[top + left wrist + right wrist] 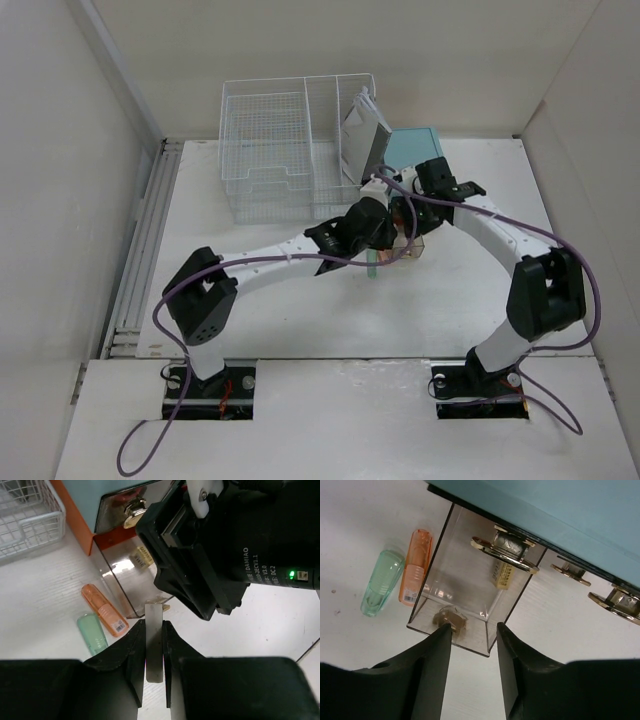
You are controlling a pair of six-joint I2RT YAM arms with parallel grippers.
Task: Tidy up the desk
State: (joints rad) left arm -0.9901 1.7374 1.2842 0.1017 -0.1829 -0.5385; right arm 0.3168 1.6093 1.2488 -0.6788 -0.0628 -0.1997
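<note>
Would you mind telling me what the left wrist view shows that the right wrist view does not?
Only the left wrist view: the wire basket, the right arm's black body, and a flat grey strip clamped in the left hand. Only the right wrist view: the right hand open above the front of the clear drawer, and two brass handles farther along the teal box. Both: the orange case and green case lying side by side on the desk beside that drawer.

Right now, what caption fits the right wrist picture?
Open right gripper at a clear drawer pulled from the teal box, a green tube and an orange tube beside it.
</note>
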